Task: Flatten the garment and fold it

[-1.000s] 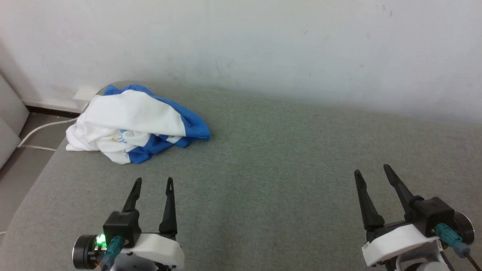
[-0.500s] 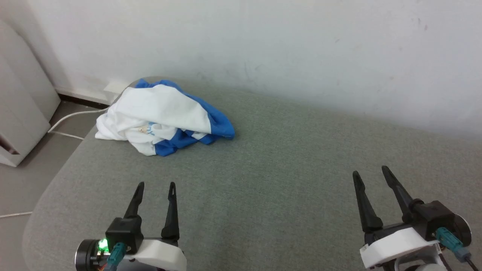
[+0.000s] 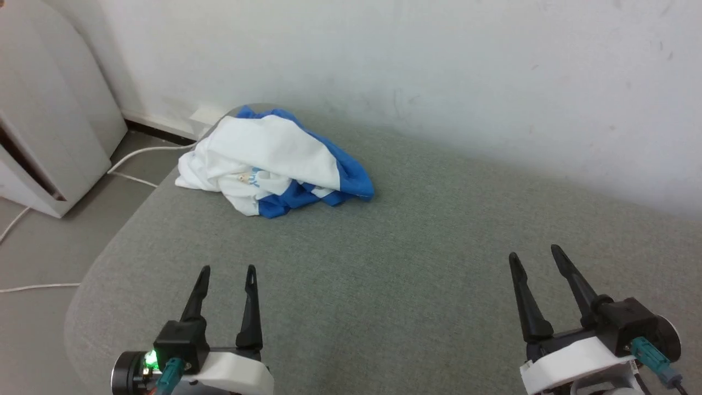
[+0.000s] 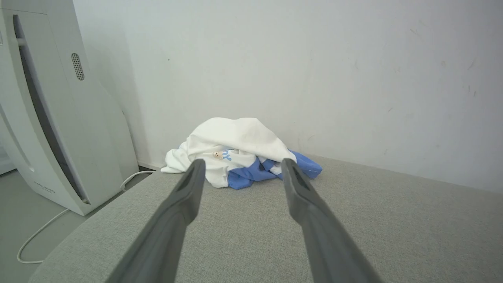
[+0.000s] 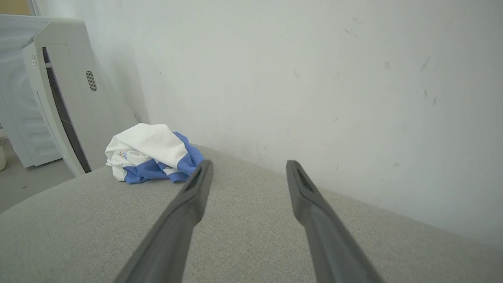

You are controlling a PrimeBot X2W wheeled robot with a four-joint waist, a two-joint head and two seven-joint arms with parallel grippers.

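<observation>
Your left gripper (image 3: 227,270) hangs well above the near part of the grey padded surface (image 3: 395,263), its two dark fingers spread wide with nothing between them. Your right gripper (image 3: 533,252) is well apart from it on the other side, spread just as wide and just as empty. Neither one touches cloth. Look further out and you find the garment (image 3: 274,159) at the far left corner of the padding, close under the wall (image 3: 439,82) and well ahead of both grippers. From the left wrist it lies almost straight ahead of the fingers, while from the right wrist it sits off to the left. It is a crumpled heap: the white body is bunched on top, blue sleeve cloth pokes out beneath and to the right, and the small chest print is half buried in a fold. One white edge reaches the left rim of the padding; whether it hangs over, you cannot tell. Beyond that rim a white appliance (image 3: 49,126) stands on the floor with a pale cable (image 3: 137,153) trailing beside it. By my reading you have nothing done so far: the heap is neither spread nor smoothed, so the reach, the grasp, the flattening and every fold are all ahead of you
</observation>
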